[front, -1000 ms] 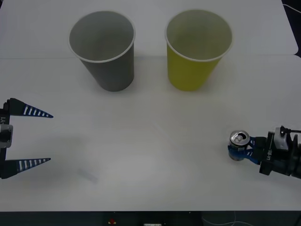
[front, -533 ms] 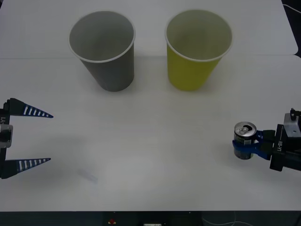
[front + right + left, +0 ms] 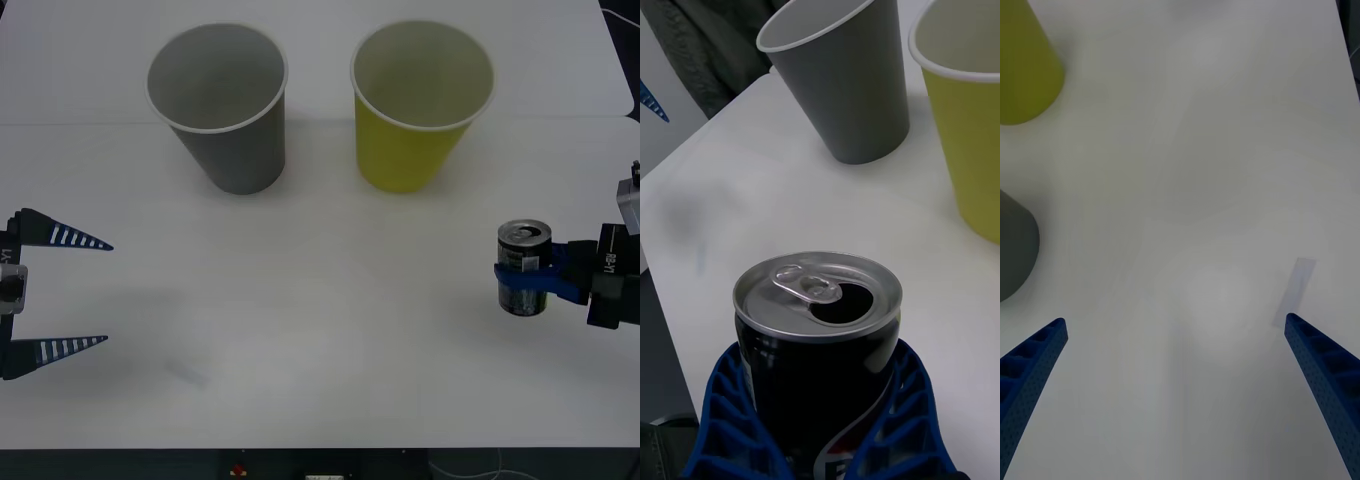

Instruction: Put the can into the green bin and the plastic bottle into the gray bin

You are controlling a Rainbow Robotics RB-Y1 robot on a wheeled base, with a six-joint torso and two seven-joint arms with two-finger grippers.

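Front view: right pincer (image 3: 532, 277) body cut off by the picture's right edge; blue fingers (image 3: 563, 283) cover part of the can (image 3: 524, 268) label. Left pincer (image 3: 75, 293) body cut off at the left edge. Right wrist view: lower part of the can hidden between the fingers; label text unreadable; green bin (image 3: 966, 112) cut off at the edge. Left wrist view: gray bin (image 3: 1015, 244) and green bin shown only as partial walls, rims out of frame.
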